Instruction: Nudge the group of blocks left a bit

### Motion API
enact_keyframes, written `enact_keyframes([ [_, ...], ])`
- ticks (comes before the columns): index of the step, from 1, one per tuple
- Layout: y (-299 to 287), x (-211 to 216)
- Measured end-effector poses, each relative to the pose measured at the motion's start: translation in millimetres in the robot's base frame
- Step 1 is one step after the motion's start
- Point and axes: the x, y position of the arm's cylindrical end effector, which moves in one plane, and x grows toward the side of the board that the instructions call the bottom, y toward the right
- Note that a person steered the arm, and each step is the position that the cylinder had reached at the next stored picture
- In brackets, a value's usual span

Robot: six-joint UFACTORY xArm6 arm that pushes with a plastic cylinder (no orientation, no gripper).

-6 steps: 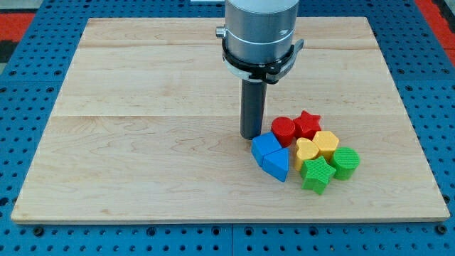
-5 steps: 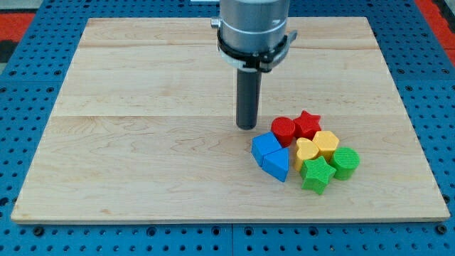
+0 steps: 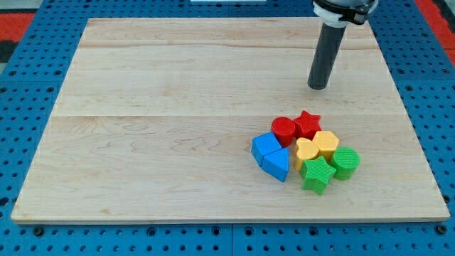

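— Where's the cluster sitting right now?

— Low on the wooden board, toward the view's right. Eight blocks packed together. At the top of the bunch there's a red cylinder and right beside it a red star, the two touching.

— And below those?

— Two yellow ones in the middle: a yellow hexagon under the star, and a yellow block with a rounded top pressed against its left side, exact shape hard to call. On the view's left edge of the group, a blue cube with a blue wedge tucked just under it. At the bottom, a green star, and a green cylinder on the far right edge.

— Any gaps in there?

— Barely; each one seems to be leaning on a neighbour.

— Where's the rod?

— Up toward the view's top right. My tip is on the board above the group, well apart from it, roughly over the red star. Touching nothing.

— Is the pincer spread or pinching?

— There's no pincer to read, just a straight dark rod under a collar at the top edge.

— Around the board?

— A blue pegboard with rows of holes, and a red patch at the top left corner.
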Motion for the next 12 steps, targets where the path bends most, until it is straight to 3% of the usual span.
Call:
enact_keyframes([
  [5,39,12],
  [7,122,52],
  [8,142,95],
  [9,111,135],
  [12,15,171],
])
